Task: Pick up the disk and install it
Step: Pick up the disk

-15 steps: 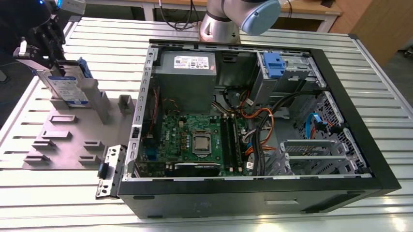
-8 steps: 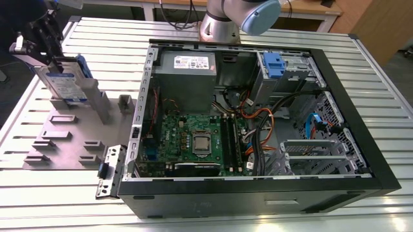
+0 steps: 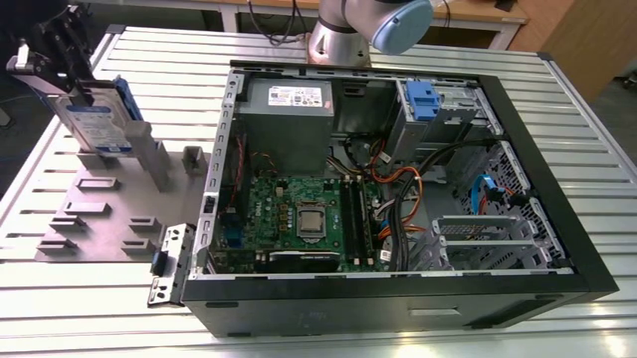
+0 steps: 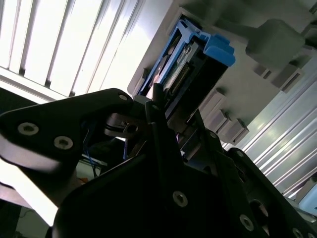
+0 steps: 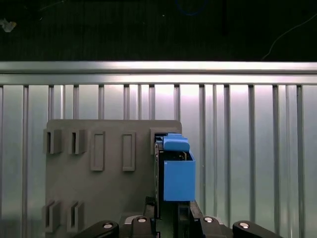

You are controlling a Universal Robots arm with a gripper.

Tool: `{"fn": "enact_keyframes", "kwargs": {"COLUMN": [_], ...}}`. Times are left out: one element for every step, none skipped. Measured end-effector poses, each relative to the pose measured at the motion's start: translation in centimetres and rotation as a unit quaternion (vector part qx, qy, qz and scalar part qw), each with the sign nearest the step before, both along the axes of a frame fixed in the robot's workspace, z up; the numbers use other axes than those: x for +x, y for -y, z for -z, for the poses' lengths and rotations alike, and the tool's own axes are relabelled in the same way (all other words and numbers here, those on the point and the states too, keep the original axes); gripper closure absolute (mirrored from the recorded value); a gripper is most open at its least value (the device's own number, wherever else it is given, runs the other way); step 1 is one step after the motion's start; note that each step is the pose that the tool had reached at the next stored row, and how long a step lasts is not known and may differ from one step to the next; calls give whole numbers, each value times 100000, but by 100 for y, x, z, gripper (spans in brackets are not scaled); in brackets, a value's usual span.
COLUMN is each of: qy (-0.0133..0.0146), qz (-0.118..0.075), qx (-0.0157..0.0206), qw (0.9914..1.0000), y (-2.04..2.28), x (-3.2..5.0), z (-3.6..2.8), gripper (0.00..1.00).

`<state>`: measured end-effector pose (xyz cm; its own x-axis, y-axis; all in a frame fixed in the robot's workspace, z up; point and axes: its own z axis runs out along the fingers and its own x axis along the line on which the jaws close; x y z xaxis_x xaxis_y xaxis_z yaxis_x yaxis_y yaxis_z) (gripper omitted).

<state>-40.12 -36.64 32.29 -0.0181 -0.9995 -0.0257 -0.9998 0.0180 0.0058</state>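
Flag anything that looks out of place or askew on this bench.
Nothing looks damaged or spilled. The disk stands upright in the grey holder, with the gripper at its top. One metal bracket lies tilted beside the open computer case.

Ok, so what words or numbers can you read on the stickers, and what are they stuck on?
Label on the disk: there is print, but it is too small to read.
White sticker on the grey power supply box: too blurred to read.
Green circuit board: its markings are too small to read.
So no text here can be quoted.
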Motion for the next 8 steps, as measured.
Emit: {"fn": "enact_keyframes", "kwargs": {"qy": [5,3,1,4,2,-1,4,8], "qz": [-3,-2,0,-2,-4,-1,-1,-2], "qx": [3,1,-5,-8,-15,-20,-21,-26], "qw": [100000,100000,100000,100000,100000,100000,100000,100000], "y": [0,-1,-1,-1,-1,-1,-1,-1], "x": [0,0,0,0,0,0,0,0], "z": [-18,-40,-62,-82,-103,-124,-147,-175], "gripper": [65,65,65,65,65,65,65,65]}}
